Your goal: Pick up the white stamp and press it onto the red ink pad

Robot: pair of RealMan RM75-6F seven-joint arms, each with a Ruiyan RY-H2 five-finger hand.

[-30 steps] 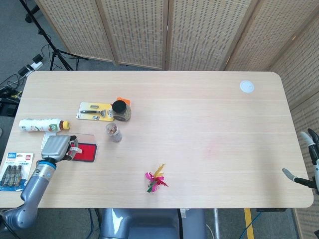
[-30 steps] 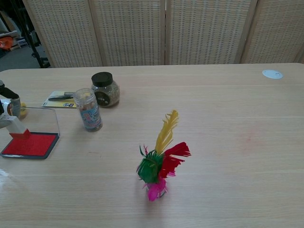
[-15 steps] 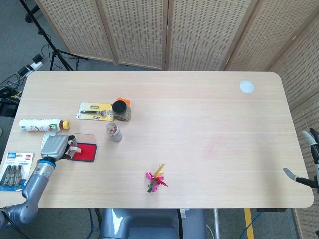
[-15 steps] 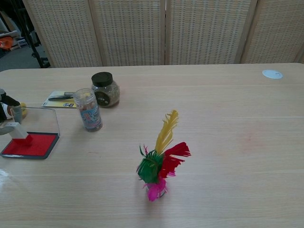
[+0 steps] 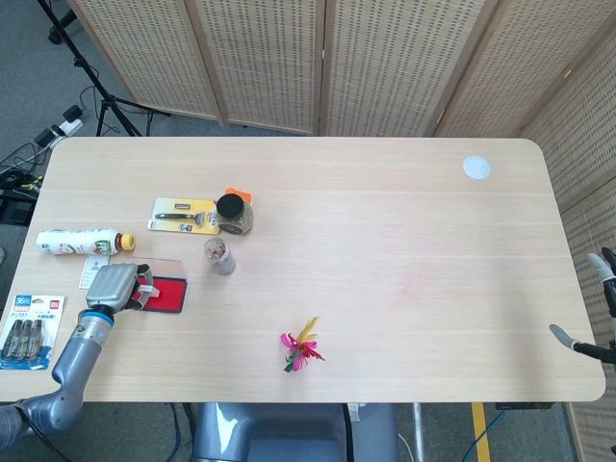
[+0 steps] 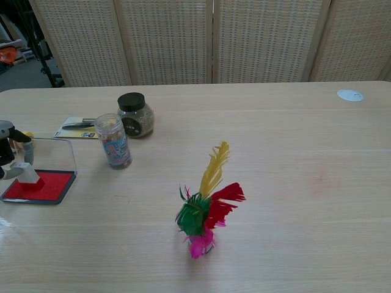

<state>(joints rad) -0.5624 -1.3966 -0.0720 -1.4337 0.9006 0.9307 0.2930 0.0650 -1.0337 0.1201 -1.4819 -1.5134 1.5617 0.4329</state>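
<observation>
The red ink pad [image 5: 171,295] [image 6: 46,189] lies open near the table's left front edge, with its clear lid [image 6: 58,155] raised behind it. The white stamp [image 6: 27,174] [image 5: 144,287] stands upright on the pad's left part, base against the red surface. My left hand [image 5: 111,286] [image 6: 7,152] holds the stamp from the left, fingers still around it. Only the edge of this hand shows in the chest view. My right hand [image 5: 592,322] sits off the table's right front corner, fingers apart and holding nothing; only the head view shows it.
A black-lidded jar [image 5: 232,213] [image 6: 135,114], a small clear jar [image 5: 219,255] [image 6: 113,140] and a carded peeler [image 5: 183,216] stand behind the pad. A bottle [image 5: 77,242] and a battery pack [image 5: 34,318] lie at the far left. A feather shuttlecock [image 5: 300,346] [image 6: 204,207] stands front centre.
My left hand has lowered the stamp from a tilted hover over the pad to standing upright on its red surface, shifting slightly right. The right hand drifted slightly outward.
</observation>
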